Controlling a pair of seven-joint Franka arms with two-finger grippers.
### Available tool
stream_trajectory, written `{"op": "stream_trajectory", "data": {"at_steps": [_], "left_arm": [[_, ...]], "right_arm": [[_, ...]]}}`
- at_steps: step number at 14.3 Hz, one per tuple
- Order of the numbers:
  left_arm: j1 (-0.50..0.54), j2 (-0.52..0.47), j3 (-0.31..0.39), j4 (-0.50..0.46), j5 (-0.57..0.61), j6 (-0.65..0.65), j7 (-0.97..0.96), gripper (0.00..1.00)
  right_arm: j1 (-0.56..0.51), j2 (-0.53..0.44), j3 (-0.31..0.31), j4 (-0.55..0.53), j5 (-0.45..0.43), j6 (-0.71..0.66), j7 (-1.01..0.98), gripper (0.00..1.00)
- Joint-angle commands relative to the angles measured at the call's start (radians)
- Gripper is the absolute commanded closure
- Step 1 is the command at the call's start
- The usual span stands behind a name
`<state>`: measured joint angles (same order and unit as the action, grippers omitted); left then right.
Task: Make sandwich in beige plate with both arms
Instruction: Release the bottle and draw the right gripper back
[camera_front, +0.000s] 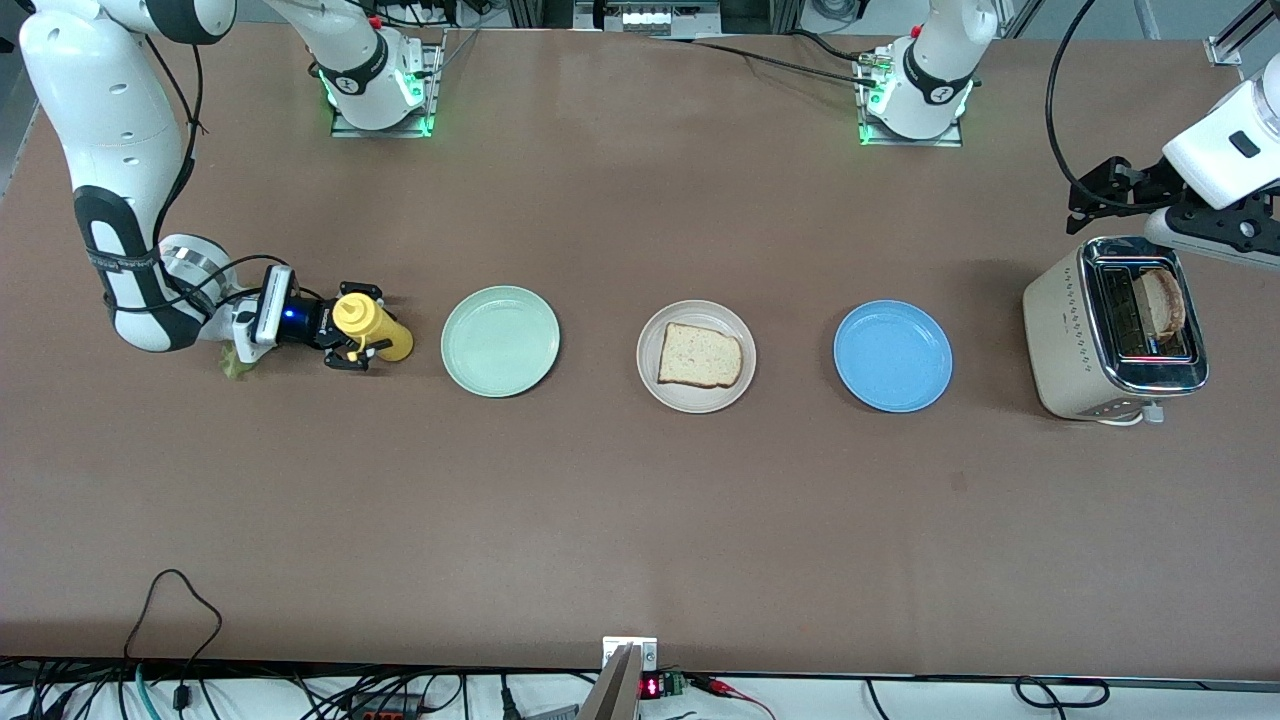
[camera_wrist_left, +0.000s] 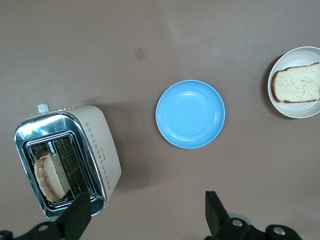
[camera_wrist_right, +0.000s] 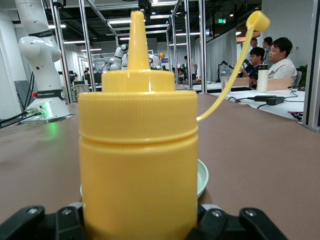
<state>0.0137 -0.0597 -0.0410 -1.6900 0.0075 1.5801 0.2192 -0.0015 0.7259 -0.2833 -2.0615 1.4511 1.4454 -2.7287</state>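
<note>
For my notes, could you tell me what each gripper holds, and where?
The right gripper brackets the yellow bottle's lower body; a firm hold cannot be told. The left gripper holds nothing.

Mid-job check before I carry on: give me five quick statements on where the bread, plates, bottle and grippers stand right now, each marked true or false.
1. One bread slice lies on the beige plate. True.
2. The blue plate holds lettuce. False: it holds nothing.
3. A second bread slice stands in the toaster. True.
4. The left gripper grips that slice. False: it hangs open above the table between the toaster and the blue plate, holding nothing.
5. The yellow squeeze bottle stands on the mint-green plate. False: it stands on the table beside that plate, toward the right arm's end, between the fingers of the right gripper, its cap flipped open.
</note>
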Motion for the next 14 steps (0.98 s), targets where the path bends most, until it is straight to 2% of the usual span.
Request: {"op": "stream_trajectory", "data": {"at_steps": [1,4,11,14], "left_arm": [[0.002,-0.006,-0.003,0.015,0.022,-0.022,-0.006,0.00],[0.002,-0.006,-0.003,0.015,0.022,-0.022,-0.004,0.00],[0.003,-0.006,-0.002,0.015,0.020,-0.022,-0.003,0.00],[0.003,-0.006,-0.002,0.015,0.020,-0.022,-0.003,0.00]], "right_arm": [[-0.026,0.007,0.015,0.008,0.012,-0.031,-0.071,0.00],[-0.038,0.000,0.004,0.017,-0.008,-0.023,-0.048,0.00],[-0.026,-0.039,-0.167,0.046,-0.211,-0.027,0.047,0.00],[-0.023,-0.046,-0.233,0.092,-0.303,-0.019,0.163,0.00]]}}
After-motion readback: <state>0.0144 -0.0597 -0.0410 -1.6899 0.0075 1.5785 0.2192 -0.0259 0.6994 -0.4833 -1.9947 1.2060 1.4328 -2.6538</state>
